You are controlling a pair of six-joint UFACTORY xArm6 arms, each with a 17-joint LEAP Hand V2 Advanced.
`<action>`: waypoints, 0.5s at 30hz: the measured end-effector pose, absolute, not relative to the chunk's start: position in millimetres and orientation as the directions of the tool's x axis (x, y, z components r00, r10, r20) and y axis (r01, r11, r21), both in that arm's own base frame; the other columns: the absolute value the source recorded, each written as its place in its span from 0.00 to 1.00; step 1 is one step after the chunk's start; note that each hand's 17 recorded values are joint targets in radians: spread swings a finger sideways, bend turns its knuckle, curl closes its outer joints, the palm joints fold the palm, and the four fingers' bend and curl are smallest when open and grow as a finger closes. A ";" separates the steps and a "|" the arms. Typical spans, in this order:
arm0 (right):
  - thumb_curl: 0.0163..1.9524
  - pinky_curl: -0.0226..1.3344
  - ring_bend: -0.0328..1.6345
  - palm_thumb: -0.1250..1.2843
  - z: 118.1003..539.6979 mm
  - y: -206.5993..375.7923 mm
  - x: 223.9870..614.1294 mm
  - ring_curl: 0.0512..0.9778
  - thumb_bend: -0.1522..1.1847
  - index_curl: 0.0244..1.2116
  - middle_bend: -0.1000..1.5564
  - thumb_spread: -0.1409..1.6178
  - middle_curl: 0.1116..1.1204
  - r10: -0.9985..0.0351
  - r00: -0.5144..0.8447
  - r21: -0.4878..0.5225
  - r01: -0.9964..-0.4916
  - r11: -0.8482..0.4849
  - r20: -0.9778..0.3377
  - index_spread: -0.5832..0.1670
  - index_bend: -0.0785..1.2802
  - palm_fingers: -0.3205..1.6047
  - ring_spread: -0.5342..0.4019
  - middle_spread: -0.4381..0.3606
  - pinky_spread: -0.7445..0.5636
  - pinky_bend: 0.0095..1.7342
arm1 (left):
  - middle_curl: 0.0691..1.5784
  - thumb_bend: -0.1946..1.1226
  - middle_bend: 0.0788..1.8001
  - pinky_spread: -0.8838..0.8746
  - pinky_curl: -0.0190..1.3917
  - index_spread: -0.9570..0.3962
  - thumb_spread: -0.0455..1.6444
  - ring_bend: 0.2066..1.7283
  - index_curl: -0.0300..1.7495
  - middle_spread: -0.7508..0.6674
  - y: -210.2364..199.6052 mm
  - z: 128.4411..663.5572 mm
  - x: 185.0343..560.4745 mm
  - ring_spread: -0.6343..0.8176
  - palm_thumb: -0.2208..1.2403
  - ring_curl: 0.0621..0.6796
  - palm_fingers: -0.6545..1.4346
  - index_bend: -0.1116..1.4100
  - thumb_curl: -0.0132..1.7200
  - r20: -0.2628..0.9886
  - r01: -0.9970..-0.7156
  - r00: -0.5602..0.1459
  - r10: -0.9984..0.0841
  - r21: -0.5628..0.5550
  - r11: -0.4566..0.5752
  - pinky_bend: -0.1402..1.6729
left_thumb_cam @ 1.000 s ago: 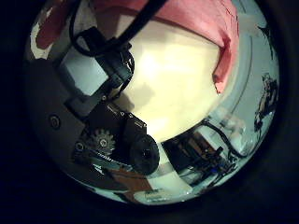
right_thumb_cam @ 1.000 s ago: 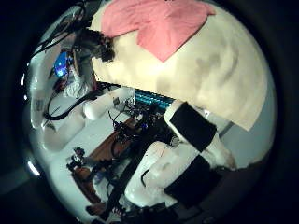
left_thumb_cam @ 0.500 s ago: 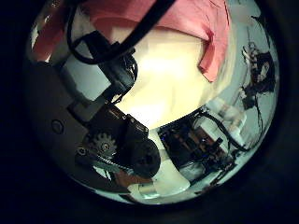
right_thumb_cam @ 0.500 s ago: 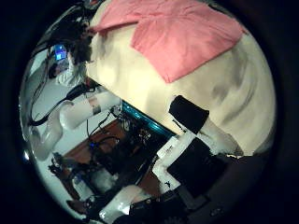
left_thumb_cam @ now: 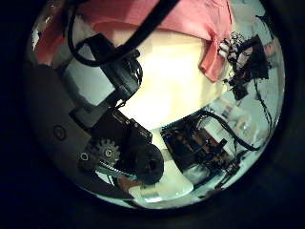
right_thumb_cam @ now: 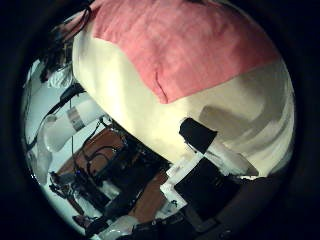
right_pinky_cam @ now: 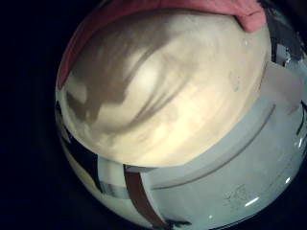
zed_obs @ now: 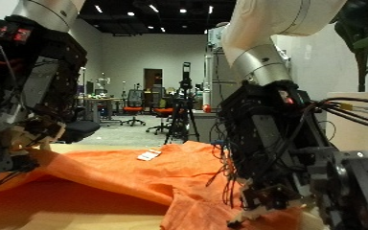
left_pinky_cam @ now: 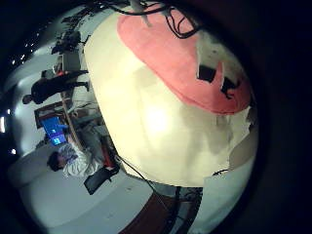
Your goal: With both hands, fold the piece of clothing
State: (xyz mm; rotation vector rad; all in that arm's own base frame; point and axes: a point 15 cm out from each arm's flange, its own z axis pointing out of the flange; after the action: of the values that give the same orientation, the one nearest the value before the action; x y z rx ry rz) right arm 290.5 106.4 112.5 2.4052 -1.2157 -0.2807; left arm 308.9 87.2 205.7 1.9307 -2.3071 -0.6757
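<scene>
Both palms moved closer over orange garment [zed_obs: 121, 172] on table [right_thumb_cam: 240, 110]

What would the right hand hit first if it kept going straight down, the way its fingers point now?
Most likely the orange-pink cloth garment spread on the pale tabletop. The right hand hangs just above it, though how near the cloth's edge is unclear.

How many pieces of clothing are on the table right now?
1: an orange garment spread out on the table, between the left hand and the right hand. The hands hide part of the tabletop.
</scene>
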 end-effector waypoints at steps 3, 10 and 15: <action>0.17 0.21 0.34 0.61 109.8 109.2 295.8 0.27 0.10 0.24 0.26 0.61 0.29 -0.799 0.601 0.442 -0.724 -0.529 0.030 0.42 0.19 0.50 0.45 0.40 0.54 0.13 | 0.36 0.41 0.60 0.06 0.34 0.24 0.94 0.50 0.48 0.21 86.1 207.8 308.9 0.05 0.67 0.62 0.86 0.36 0.68 -0.231 -0.922 -0.219 -0.948 0.366 0.124 0.52; 0.19 0.30 0.52 0.71 113.7 114.7 297.1 0.42 0.12 0.34 0.43 0.61 0.43 -0.801 0.597 0.427 -0.736 -0.526 0.043 0.28 0.34 0.87 0.27 0.27 0.23 0.35 | 0.35 0.43 0.60 0.07 0.35 0.23 0.94 0.50 0.50 0.21 85.5 214.0 306.0 0.05 0.66 0.63 0.86 0.34 0.72 -0.220 -0.917 -0.241 -0.945 0.372 0.147 0.52; 0.20 0.40 0.62 0.77 125.4 109.9 302.1 0.52 0.12 0.48 0.59 0.65 0.55 -0.809 0.587 0.403 -0.751 -0.523 0.043 0.28 0.57 0.89 0.28 0.30 0.24 0.51 | 0.35 0.44 0.60 0.07 0.35 0.23 0.94 0.49 0.51 0.21 85.2 221.4 303.3 0.05 0.66 0.63 0.86 0.33 0.74 -0.212 -0.912 -0.265 -0.941 0.372 0.173 0.51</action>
State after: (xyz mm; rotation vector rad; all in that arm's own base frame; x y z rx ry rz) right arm 302.1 109.9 125.4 2.4397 -1.2580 -0.2099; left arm 303.3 85.2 221.4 1.8624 -2.3539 -0.6676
